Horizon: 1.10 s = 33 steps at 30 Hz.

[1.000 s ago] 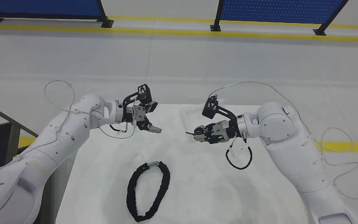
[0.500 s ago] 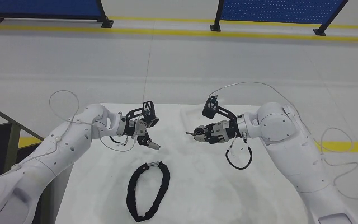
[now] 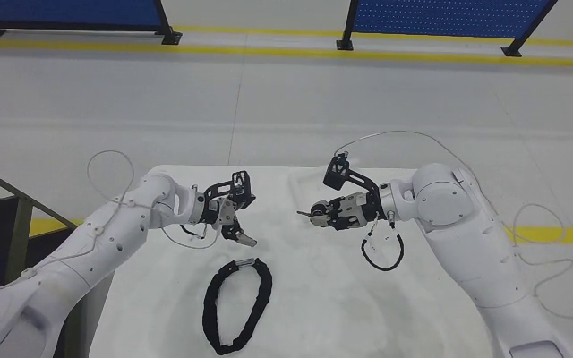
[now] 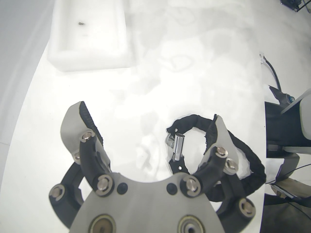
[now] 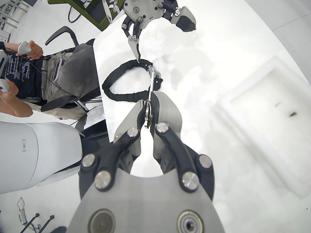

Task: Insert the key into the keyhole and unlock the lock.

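Note:
A black fabric-covered chain lock lies in a loop on the white table, its silver lock cylinder at the far end of the loop. My left gripper hangs open just above and behind that cylinder. In the left wrist view the cylinder stands between the spread fingers of the left gripper, close to one finger and untouched. My right gripper is in the air to the right, shut on the key. The key blade sticks out of the right gripper towards the lock.
A shallow white foam tray rests at the back of the table, also seen in the right wrist view. The near table edge runs close to the chain loop. A black cable loop hangs under the right wrist.
My left arm has moved towards the near side and down, bringing its open gripper close over the lock cylinder. The right arm with the key has stayed still.

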### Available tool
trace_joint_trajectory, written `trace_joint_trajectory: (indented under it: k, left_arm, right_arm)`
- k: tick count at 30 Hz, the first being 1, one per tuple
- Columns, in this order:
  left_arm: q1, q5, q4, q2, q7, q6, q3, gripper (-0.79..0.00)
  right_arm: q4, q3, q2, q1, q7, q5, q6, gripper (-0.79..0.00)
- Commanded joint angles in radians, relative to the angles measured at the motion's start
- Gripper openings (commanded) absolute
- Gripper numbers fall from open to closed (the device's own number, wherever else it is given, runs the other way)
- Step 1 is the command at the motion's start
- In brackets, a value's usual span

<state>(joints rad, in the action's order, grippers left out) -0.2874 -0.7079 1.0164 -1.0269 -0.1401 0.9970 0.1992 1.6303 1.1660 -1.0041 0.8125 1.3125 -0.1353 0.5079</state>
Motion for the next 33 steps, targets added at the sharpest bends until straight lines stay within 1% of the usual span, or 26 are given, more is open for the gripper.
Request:
trace_joint_trajectory:
  k: [1,6,9,12,14,18,20,23,27,33]
  left_arm:
    - [-0.032,-0.1,0.007,0.023,0.093,0.01,0.024,0.0]
    - [-0.129,-0.339,0.053,0.095,0.339,0.011,0.082,0.0]
    - [-0.192,-0.467,0.087,0.135,0.461,-0.026,0.108,0.0]
    - [-0.243,-0.551,0.122,0.162,0.552,-0.074,0.128,0.0]
    - [-0.272,-0.59,0.147,0.172,0.58,-0.108,0.138,0.0]
    - [-0.331,-0.618,0.172,0.181,0.58,-0.187,0.151,0.0]
    - [-0.354,-0.62,0.177,0.182,0.576,-0.193,0.154,0.0]
    - [-0.369,-0.637,0.176,0.179,0.554,-0.203,0.161,0.0]
    - [-0.373,-0.648,0.167,0.167,0.52,-0.208,0.169,0.0]
    - [-0.376,-0.674,0.135,0.141,0.493,-0.21,0.17,0.0]
  right_arm:
    - [0.0,0.0,0.0,0.0,0.0,0.0,0.0,-0.785]
    - [0.0,0.0,0.0,0.0,0.0,0.0,0.0,-0.785]
    - [0.0,0.0,0.0,0.0,0.0,0.0,0.0,-0.785]
    - [0.0,0.0,0.0,0.0,0.0,0.0,0.0,-0.785]
    - [0.0,0.0,0.0,0.0,0.0,0.0,0.0,-0.785]
    - [0.0,0.0,0.0,0.0,0.0,0.0,0.0,-0.785]
    - [0.0,0.0,0.0,0.0,0.0,0.0,0.0,-0.785]
    - [0.0,0.0,0.0,0.0,0.0,0.0,0.0,-0.785]
    - [0.0,0.0,0.0,0.0,0.0,0.0,0.0,-0.785]
    - [0.0,0.0,0.0,0.0,0.0,0.0,0.0,-0.785]
